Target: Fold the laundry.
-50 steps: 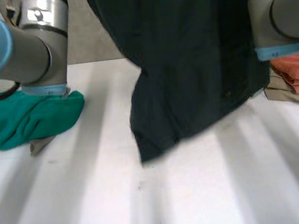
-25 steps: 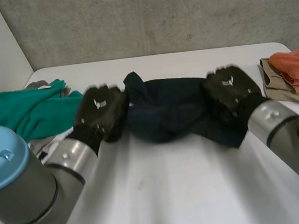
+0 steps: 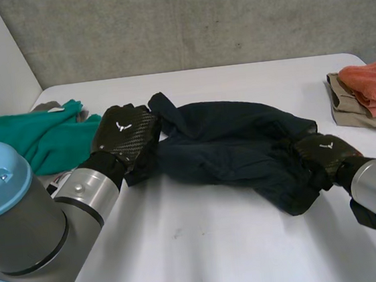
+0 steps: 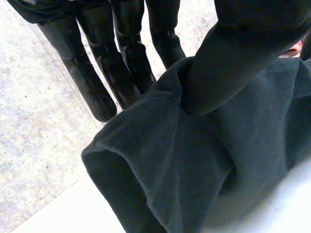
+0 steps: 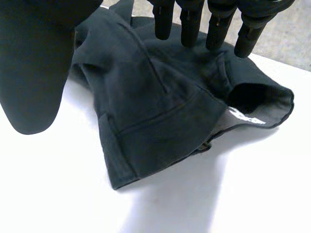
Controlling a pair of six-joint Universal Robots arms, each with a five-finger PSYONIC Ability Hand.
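Note:
A dark navy garment (image 3: 228,143) lies crumpled across the middle of the white table (image 3: 220,259), stretched between my two hands. My left hand (image 3: 123,135) is at its left end. There the thumb (image 4: 233,63) presses the cloth's edge (image 4: 194,160) against the straight fingers (image 4: 121,53), a pinch. My right hand (image 3: 320,154) rests at the garment's right end. Its fingers (image 5: 189,24) hang straight just above the cloth (image 5: 146,111) and its thumb (image 5: 34,73) stands apart, holding nothing.
A green cloth (image 3: 33,140) lies bunched at the table's left edge, close behind my left arm. An orange cloth (image 3: 373,81) sits on a folded beige one (image 3: 352,107) at the right edge. A grey wall stands behind the table.
The garment hung lifted in front of the head camera; it has come down crumpled onto the table, its left end still held up. The right hand has let go of it; the left keeps its pinch.

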